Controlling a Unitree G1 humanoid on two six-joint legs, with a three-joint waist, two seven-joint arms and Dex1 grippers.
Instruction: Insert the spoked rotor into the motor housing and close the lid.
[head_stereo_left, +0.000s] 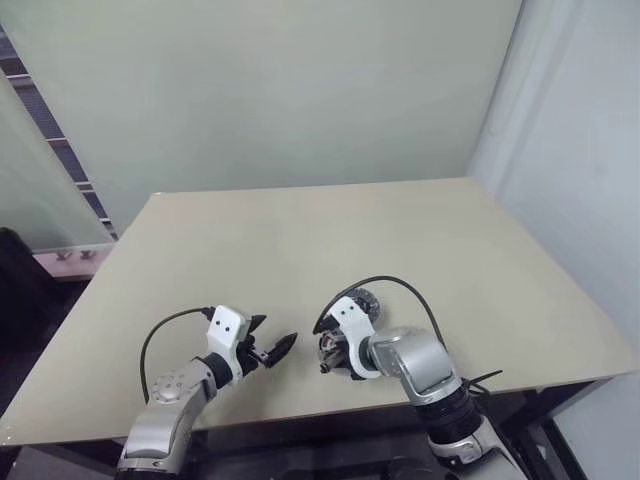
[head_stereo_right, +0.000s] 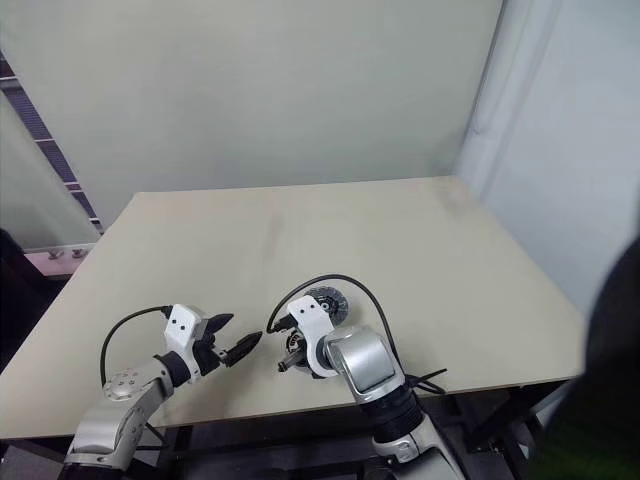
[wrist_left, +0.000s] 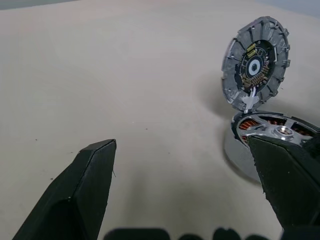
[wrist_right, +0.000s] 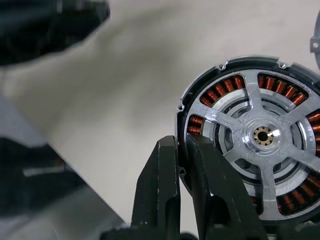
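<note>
Right wrist view: right gripper (wrist_right: 186, 150) clamps motor housing (wrist_right: 200, 100), spoked rotor (wrist_right: 262, 135) inside; left gripper (wrist_left: 185, 165) spread.

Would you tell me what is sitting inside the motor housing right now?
The spoked rotor sits inside the motor housing, with copper windings showing between its spokes. The right gripper pinches the housing's rim. Whatever lies beneath the rotor is covered.

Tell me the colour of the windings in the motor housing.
Copper-orange, clearest in the right wrist view: motor housing.
</note>
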